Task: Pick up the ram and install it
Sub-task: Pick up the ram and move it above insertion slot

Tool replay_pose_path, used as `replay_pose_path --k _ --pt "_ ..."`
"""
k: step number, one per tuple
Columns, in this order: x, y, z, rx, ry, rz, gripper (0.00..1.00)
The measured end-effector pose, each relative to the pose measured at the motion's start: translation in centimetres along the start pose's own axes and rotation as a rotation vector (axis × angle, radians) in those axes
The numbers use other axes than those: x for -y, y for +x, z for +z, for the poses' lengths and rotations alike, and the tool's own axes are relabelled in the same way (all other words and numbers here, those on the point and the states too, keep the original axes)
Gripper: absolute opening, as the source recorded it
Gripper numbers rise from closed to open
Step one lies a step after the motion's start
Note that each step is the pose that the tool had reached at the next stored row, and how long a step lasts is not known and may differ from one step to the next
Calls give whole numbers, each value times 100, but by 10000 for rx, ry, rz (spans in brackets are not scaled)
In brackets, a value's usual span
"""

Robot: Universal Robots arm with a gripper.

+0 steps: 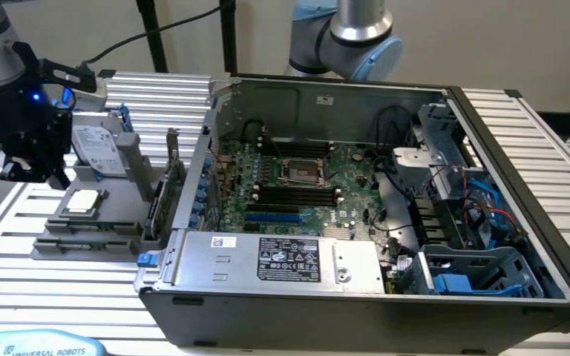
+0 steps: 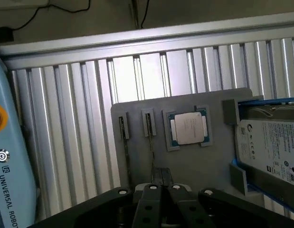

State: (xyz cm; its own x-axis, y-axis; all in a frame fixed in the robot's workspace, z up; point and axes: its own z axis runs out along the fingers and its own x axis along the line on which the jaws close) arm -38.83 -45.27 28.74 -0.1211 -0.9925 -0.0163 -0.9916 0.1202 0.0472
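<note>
Exterior view
- Gripper (image 1: 26,159): black, at the upper left of the frame. It hangs above the ribbed tabletop (image 1: 57,297), near the grey holder (image 1: 57,248) and apart from it.
- Holder: left of centre, just beside the computer case (image 1: 364,304). It carries a processor chip (image 1: 82,201) lying flat and a hard drive (image 1: 97,148) propped up behind the chip. A green expansion card (image 1: 170,189) stands on edge at the holder's right side, next to the case wall.
- Computer case: open, taking up the centre and right of the frame.
- Motherboard (image 1: 355,178): inside the case, with black memory slots (image 1: 290,194) near its middle (white clips at their ends).
- Power supply (image 1: 285,259): silver, along the near edge of the case.
- Teach pendant (image 1: 27,345): light blue, in the lower left corner.

Wrist view
- Fingers (image 2: 150,204): drawn together, tips meeting over the holder (image 2: 199,166).
- Ram (image 2: 153,152): a thin dark stick seen edge-on, seated in a slot of the holder. Its line runs up to the fingertips, but I cannot tell whether they touch it.
- Second stick (image 2: 128,161): the same sort, in the neighbouring slot and parallel to the ram.
- Processor chip (image 2: 189,128): in a square recess just beside the ram's slot.
- Hard drive (image 2: 270,147): beyond the chip, in a blue-edged cradle.
- Teach pendant (image 2: 9,180): on the tabletop (image 2: 80,142), well apart from the holder.
</note>
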Motion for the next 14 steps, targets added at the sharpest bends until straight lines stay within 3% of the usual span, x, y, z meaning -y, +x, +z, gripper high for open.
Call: replay_pose_path --k 6,14 --pt "18 29 52 -16 11 -358 11" --pt "96 167 93 -4 13 -381 11"
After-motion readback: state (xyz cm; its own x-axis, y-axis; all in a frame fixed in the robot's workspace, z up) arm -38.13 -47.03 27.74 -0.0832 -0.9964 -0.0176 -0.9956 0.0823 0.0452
